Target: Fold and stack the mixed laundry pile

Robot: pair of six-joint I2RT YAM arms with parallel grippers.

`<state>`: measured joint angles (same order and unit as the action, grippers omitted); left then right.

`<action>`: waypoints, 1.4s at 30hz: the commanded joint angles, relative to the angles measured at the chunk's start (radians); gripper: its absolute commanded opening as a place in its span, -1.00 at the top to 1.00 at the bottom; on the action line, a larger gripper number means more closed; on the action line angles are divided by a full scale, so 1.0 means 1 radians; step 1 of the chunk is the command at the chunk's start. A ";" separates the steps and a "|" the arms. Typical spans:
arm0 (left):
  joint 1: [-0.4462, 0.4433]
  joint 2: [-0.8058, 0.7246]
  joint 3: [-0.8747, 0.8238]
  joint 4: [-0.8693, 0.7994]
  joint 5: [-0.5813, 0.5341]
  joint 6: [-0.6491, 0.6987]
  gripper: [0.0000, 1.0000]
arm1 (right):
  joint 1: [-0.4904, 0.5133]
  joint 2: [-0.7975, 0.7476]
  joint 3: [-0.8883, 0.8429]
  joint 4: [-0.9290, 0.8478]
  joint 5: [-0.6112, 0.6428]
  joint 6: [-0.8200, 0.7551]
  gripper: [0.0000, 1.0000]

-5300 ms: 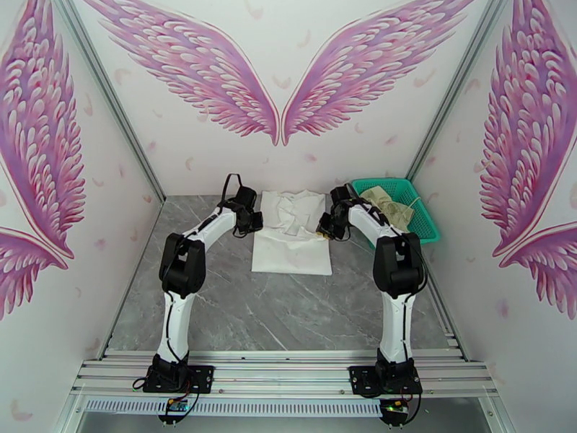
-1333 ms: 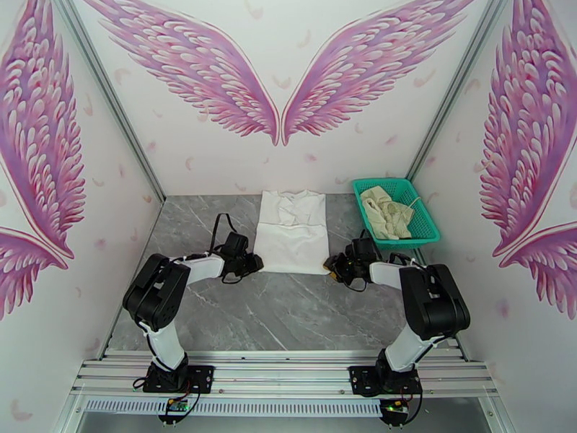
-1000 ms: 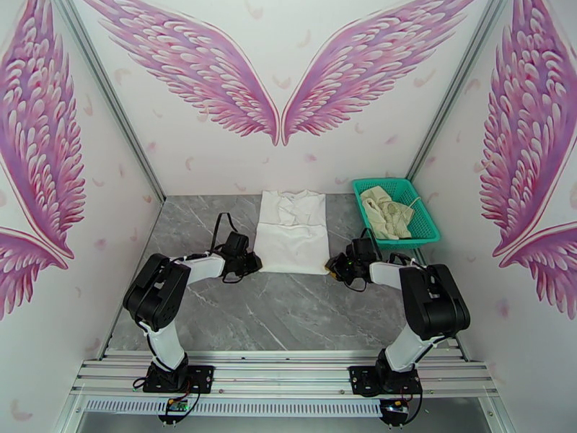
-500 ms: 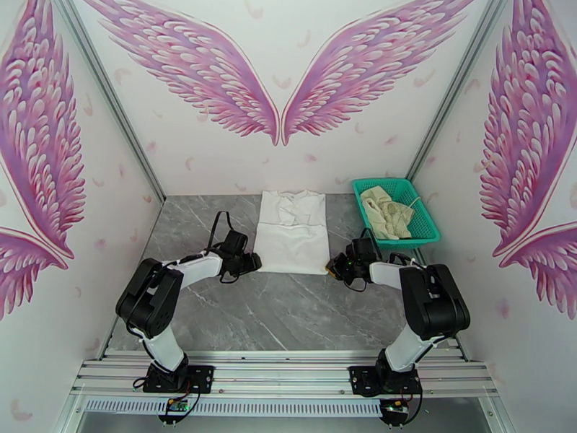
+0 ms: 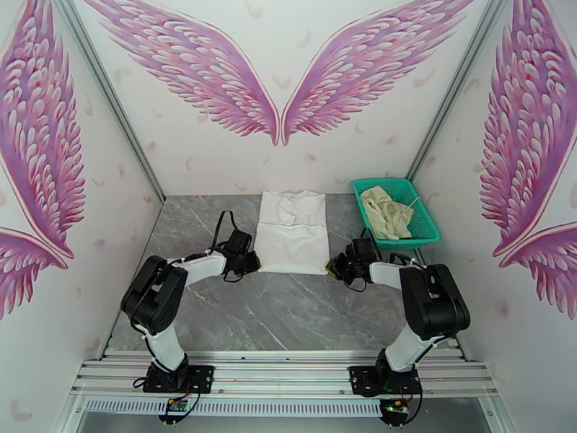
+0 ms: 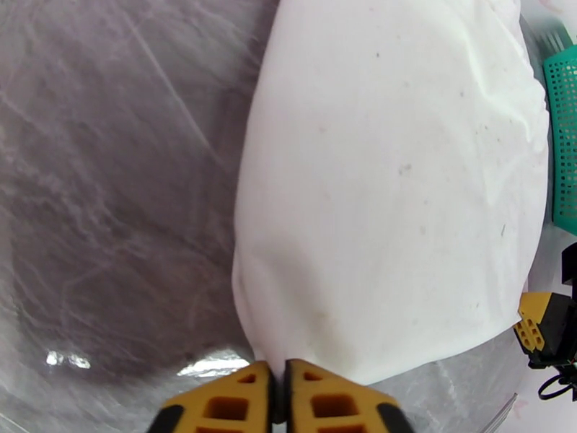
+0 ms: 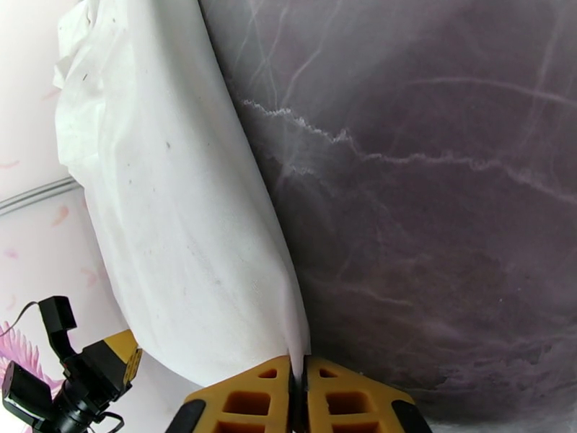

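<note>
grey marble table, white shirt flat, pink wing-painted walls

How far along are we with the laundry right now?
Done: the large white collared shirt lies on the grey table with its sides folded in. In hand: left pincer and right pincer are shut on its two near corners, probably for the next fold. Left: that fold, then the crumpled cream-beige garment in the teal-green plastic mesh basket; nothing stacked yet.

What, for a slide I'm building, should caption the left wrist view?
Left gripper shut on the near corner of the white shirt, which lies on the grey marble table.
</note>
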<state>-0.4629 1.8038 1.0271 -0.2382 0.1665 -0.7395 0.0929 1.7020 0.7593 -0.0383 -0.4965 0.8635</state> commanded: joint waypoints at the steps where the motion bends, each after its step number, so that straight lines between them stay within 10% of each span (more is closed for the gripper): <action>1: -0.002 -0.019 0.015 0.003 -0.012 0.019 1.00 | 0.002 -0.008 0.020 -0.025 0.022 -0.021 0.81; 18: -0.033 -0.229 -0.254 0.070 0.010 0.033 1.00 | 0.008 -0.201 -0.165 -0.164 0.067 -0.106 1.00; 28: -0.198 -0.552 -0.405 -0.096 -0.081 -0.032 1.00 | 0.040 -0.641 -0.322 -0.521 0.104 -0.133 1.00; 33: -0.205 -0.616 -0.301 -0.206 -0.121 -0.004 1.00 | 0.039 -0.789 -0.201 -0.754 0.203 -0.149 1.00; 42: -0.098 -0.368 0.130 -0.329 -0.086 0.106 1.00 | 0.036 -0.501 0.268 -0.815 0.312 -0.202 1.00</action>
<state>-0.6014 1.3682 1.0595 -0.5007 0.0872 -0.6823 0.1322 1.1240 0.9173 -0.8089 -0.2741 0.7033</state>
